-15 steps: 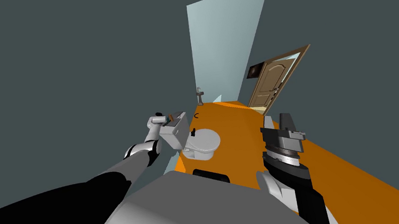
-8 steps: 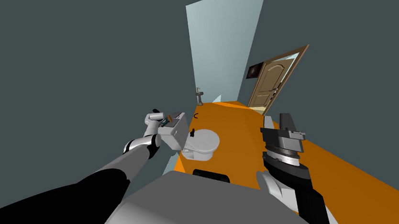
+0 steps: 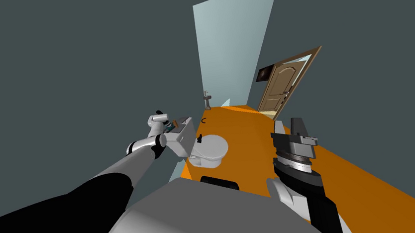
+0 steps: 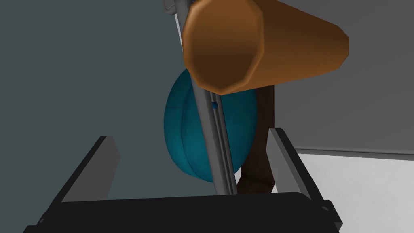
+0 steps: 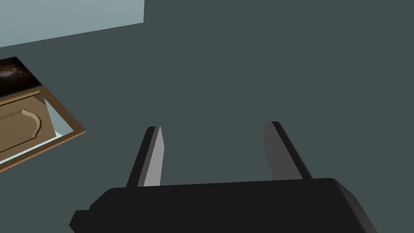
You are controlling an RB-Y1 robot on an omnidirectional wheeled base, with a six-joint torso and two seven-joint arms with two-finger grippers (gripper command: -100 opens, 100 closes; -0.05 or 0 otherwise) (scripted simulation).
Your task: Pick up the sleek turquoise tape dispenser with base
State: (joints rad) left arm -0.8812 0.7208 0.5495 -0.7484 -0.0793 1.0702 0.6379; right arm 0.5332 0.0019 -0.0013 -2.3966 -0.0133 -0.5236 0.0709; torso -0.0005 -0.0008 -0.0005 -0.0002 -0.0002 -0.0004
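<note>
1. The left gripper (image 4: 189,136) has its blades wide apart and grips nothing.
2. The teal dispenser (image 4: 178,121) sits between them, nearer one blade.
3. A grey bar (image 4: 210,133) crosses its disc, and a brown cone (image 4: 258,44) juts past it.
4. It stands on the toilet tank (image 3: 182,141).
5. It looks stiff, light and smooth, so it is likely to slip. Pinching across the disc near its base seems best, away from the cone.
6. The right gripper (image 5: 214,153) is open and idle.
</note>
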